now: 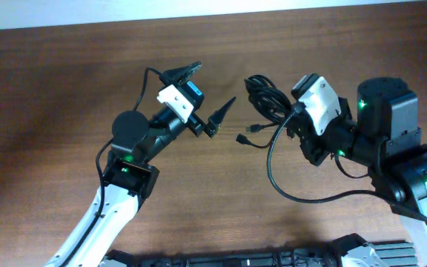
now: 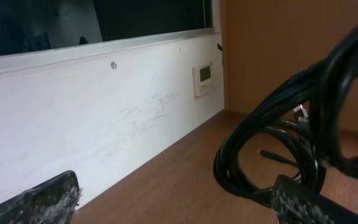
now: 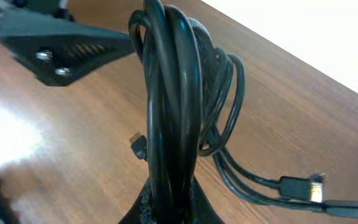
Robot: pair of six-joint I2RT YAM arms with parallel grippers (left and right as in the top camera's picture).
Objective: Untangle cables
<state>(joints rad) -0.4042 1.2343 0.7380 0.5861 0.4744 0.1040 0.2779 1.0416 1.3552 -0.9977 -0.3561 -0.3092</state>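
Several thin black knotted cables (image 3: pixel 166 106) sit clenched in right gripper (image 1: pixel 289 113); released left gripper (image 1: pixel 216 82) grabbing the wrong loop would tighten knots.

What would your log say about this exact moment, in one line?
right gripper: shut on black cable bundle | left gripper: open, empty, facing bundle | plug ends: loose | status: not yet untangled

The cables (image 1: pixel 267 100) are thin black cords coiled into one tangled bundle, with the loops standing upright. Two loose ends with small plugs (image 3: pixel 301 186) trail out sideways.
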